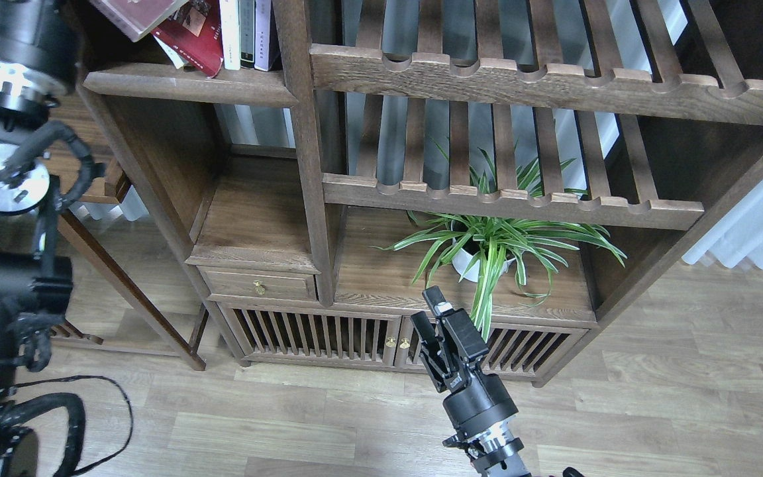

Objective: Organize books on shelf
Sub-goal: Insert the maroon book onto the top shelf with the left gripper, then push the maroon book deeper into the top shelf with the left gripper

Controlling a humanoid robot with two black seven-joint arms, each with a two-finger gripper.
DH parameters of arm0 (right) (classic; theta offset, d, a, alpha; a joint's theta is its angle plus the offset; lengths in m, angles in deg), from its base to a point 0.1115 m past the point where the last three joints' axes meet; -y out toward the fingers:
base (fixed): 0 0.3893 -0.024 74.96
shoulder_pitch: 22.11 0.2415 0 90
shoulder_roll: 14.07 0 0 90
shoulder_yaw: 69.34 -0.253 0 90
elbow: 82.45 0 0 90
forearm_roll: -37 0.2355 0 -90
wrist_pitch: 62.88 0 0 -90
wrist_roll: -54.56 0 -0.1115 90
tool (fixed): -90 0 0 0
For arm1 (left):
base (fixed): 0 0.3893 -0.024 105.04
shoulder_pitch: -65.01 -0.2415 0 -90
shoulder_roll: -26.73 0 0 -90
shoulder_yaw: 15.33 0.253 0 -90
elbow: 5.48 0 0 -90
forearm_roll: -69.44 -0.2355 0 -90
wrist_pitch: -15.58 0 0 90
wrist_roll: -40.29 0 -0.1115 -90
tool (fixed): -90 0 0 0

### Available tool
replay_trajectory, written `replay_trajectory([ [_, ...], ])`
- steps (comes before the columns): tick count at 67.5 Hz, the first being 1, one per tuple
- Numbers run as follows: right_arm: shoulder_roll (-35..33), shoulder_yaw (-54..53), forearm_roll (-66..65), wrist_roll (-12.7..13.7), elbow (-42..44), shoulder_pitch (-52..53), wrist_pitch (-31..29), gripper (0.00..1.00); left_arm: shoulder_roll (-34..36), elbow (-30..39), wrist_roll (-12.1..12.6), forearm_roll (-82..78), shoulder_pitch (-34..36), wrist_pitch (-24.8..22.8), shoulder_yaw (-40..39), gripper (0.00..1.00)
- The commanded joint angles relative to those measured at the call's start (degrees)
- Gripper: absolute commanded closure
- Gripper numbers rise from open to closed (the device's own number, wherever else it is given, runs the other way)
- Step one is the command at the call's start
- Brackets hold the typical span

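Down low by the cabinet doors, the right gripper (429,310) idles, fingers parted, empty. Up top-left, books (183,26) slump crooked on the shelf (189,83); left gripper's out of sight. Straightening looks unfinished: next, a long, careful reach up.

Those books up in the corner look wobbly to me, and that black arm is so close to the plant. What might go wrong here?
The red book leans tilted on the dark wooden shelf plank; a clumsy nudge could slide it off its front edge. The right gripper hangs beside the green spider plant in its white pot; swinging upward, it might snag leaves or tip the pot.
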Motion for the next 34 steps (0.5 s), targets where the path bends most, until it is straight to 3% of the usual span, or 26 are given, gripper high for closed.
replay_trajectory([
  [1, 0.0, 0.01, 0.0, -0.02, 0.0, -0.01, 0.01, 0.19, 0.89, -0.1, -0.02, -1.27, 0.08, -0.26, 0.55, 0.99],
  [14, 0.0, 0.09, 0.08, -0.02, 0.18, -0.01, 0.01, 0.19, 6.86, -0.18, -0.02, -1.98, -0.01, -0.43, 1.6, 0.99],
  [34, 0.0, 1.68, 0.09, -0.02, -1.05, -0.01, 0.01, 0.19, 10.64, -0.89, -0.29, -6.99, -0.28, -1.4, 3.88, 0.99],
])
